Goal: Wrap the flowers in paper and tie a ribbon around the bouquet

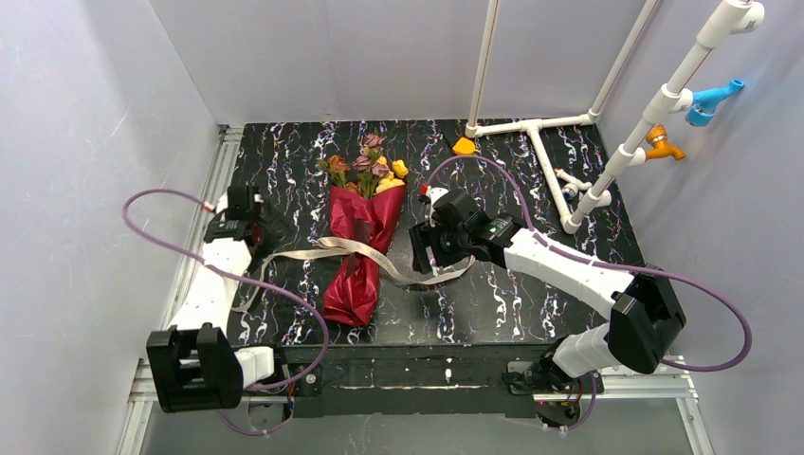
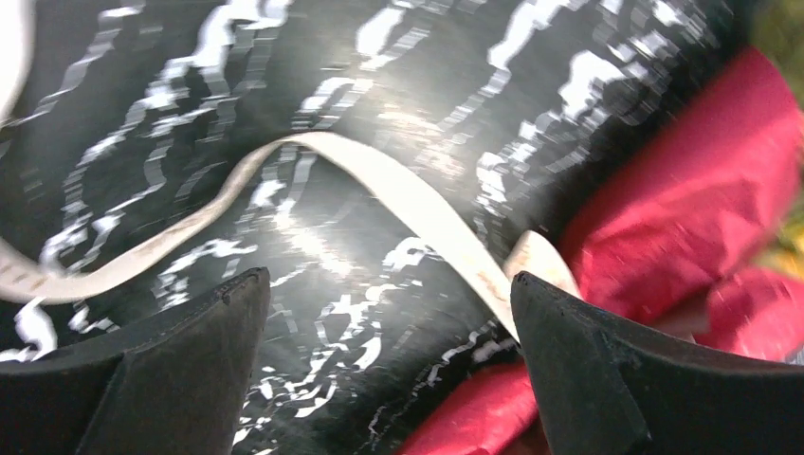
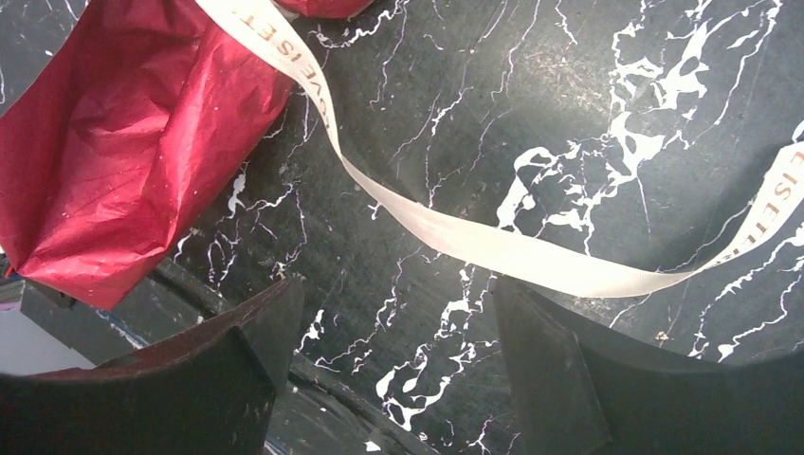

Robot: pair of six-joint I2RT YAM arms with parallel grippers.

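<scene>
While the left end effector [image 2: 384,277] and right end effector [image 3: 396,286] hang spread and empty, the bouquet [image 1: 363,242] lies between them, ribbon [image 3: 493,248] trailing toward each.

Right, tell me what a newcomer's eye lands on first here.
The dark red bouquet lies dead centre, its flowers at the far end. A cream ribbon crosses its middle, ends trailing loose either side. The left gripper and right gripper flank it, both open.
</scene>
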